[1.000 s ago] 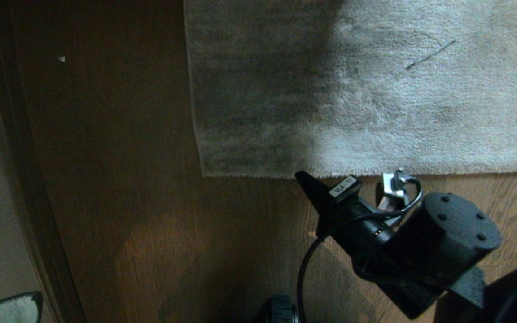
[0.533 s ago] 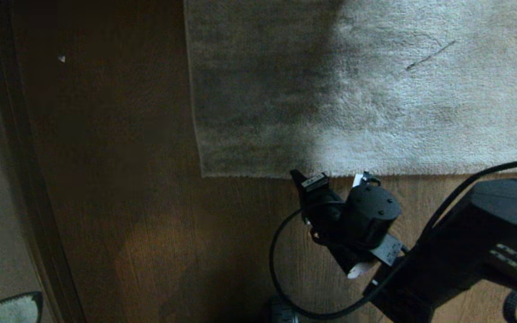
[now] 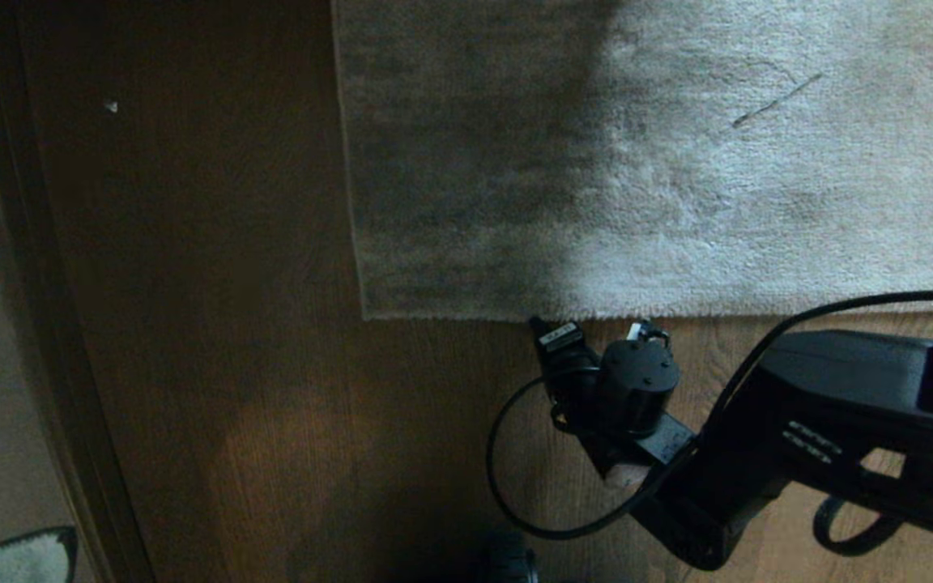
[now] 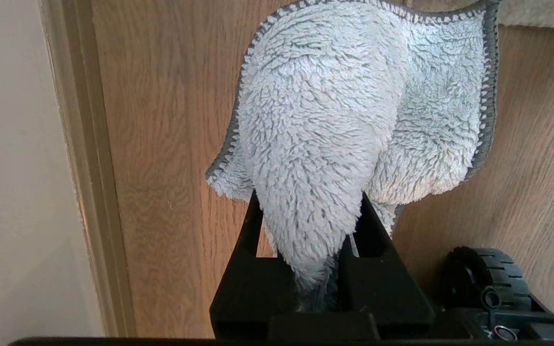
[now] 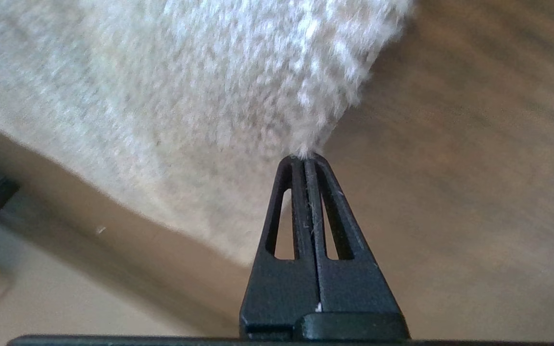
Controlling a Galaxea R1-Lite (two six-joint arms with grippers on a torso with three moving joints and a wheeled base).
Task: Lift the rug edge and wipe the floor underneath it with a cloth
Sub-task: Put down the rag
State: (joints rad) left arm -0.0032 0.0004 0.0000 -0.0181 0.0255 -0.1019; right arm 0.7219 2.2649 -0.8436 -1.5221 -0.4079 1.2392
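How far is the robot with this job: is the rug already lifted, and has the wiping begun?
Done: the left gripper is shut on the cloth. In hand: the right gripper, shut, has its tips at the rug edge, which lies flat. Left: lifting the edge and wiping the floor beneath.

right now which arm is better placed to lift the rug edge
Right. The right gripper is shut with its tips at the rug edge. The left gripper is shut on the cloth, off to the side.
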